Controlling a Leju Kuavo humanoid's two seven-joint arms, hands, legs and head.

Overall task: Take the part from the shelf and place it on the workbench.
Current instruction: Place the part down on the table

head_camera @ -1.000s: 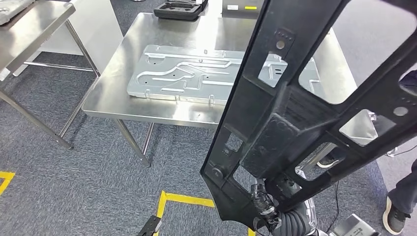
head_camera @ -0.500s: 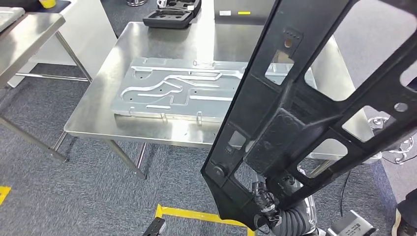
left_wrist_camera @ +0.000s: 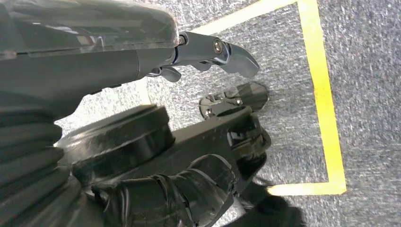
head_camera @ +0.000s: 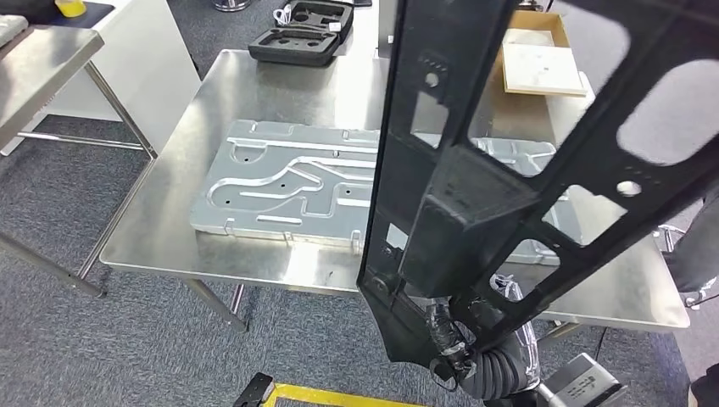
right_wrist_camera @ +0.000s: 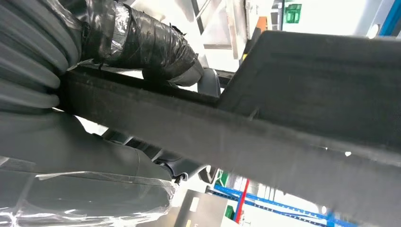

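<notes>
The robot is still moving up to the workbench [head_camera: 254, 263], and the part [head_camera: 475, 195], a big black frame full of cut-outs, rides high in front of the head camera, tilted so that its long bars slant across the bench. It is in the air, not on the steel; the tilt looks like plain carrying posture, with the weight hanging from one low end.

Down at that low end the right hand [head_camera: 454, 339] grips the frame. In the right wrist view the taped fingers [right_wrist_camera: 156, 47] wrap over the top of a bar and the thumb [right_wrist_camera: 94, 151] sits under it, so the bar is clamped between them. That hold near the bottom edge probably keeps the long frame upright and out of the way of the legs.

The left hand [left_wrist_camera: 208, 52] hangs low over the carpet by the yellow tape [left_wrist_camera: 321, 94], holding nothing; its fingers are spread wide open.

On the bench a large silver plate [head_camera: 288, 191] takes up the middle, with a black foam tray [head_camera: 297, 38] at the far end and a cardboard box [head_camera: 538, 59] off to the right. The plate leaves wide bare steel behind it and at its sides, but the frame will likely need to land over it or toward the near edge.
</notes>
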